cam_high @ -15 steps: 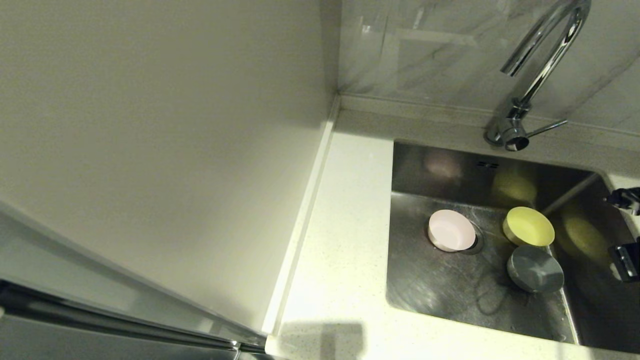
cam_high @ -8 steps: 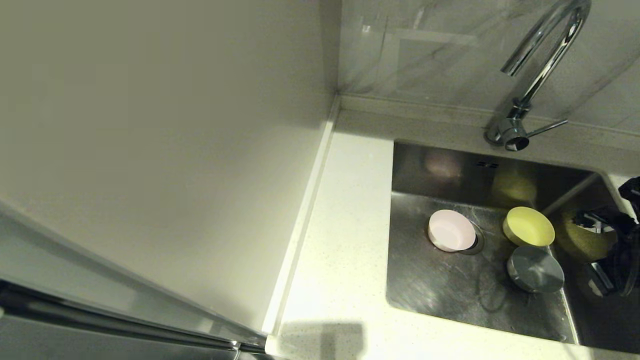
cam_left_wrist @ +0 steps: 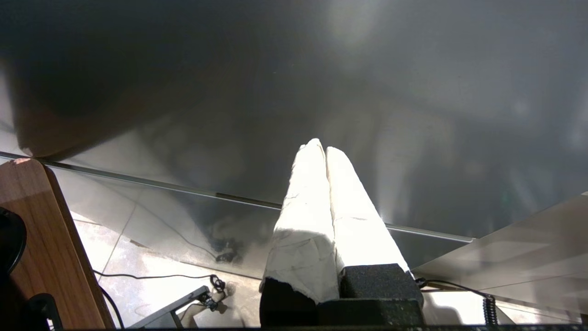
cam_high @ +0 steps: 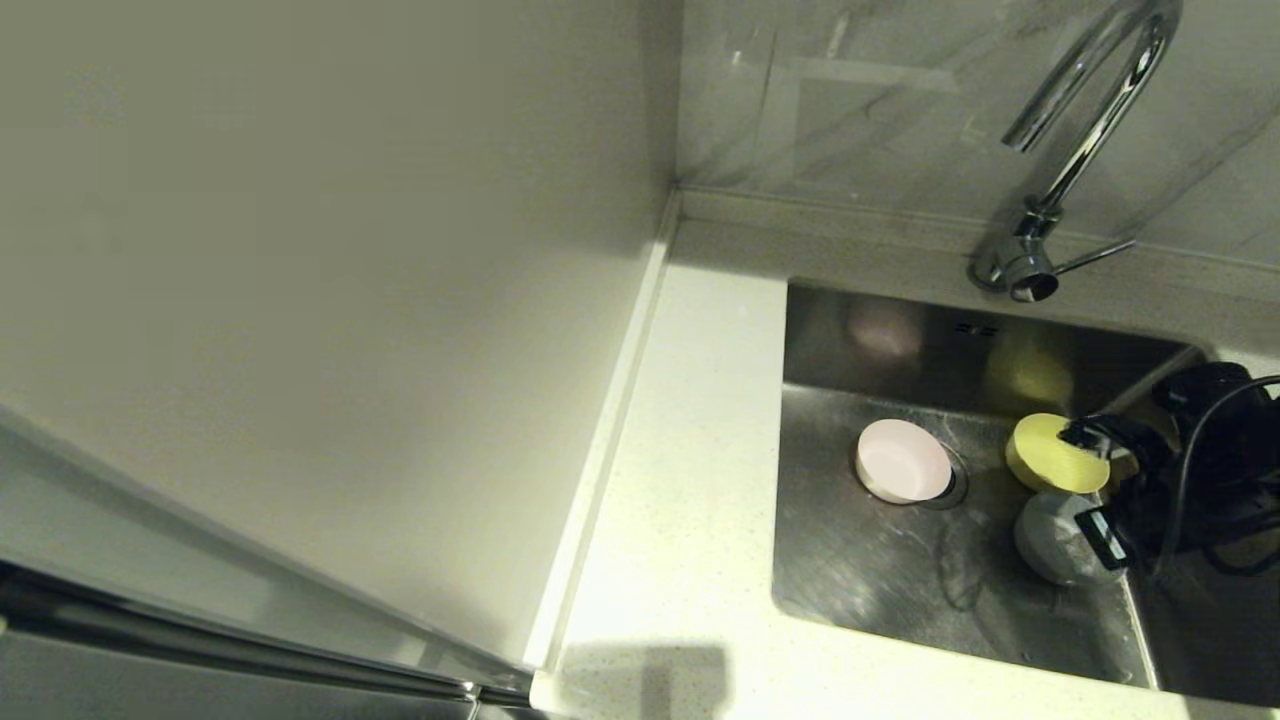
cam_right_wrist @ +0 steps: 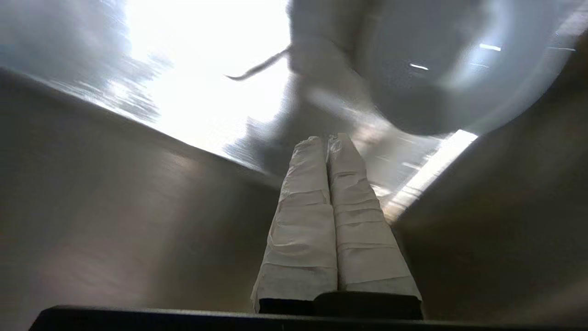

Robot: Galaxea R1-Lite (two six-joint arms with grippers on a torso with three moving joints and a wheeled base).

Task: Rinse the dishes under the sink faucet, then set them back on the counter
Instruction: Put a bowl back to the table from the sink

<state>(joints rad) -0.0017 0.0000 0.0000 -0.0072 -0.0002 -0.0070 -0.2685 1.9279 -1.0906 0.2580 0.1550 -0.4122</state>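
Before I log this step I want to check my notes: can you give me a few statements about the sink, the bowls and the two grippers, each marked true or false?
1. All three bowls lie in the sink. True: the pink bowl, the yellow bowl and the grey bowl are in the basin.
2. The pink bowl sits on the counter. False: it sits over the drain.
3. The right gripper is shut and empty. True: its fingers are pressed together with nothing between them.
4. Water runs from the faucet. False: no stream shows.
5. The left gripper is down in the sink. False: it is shut, away from the sink, with floor below it.
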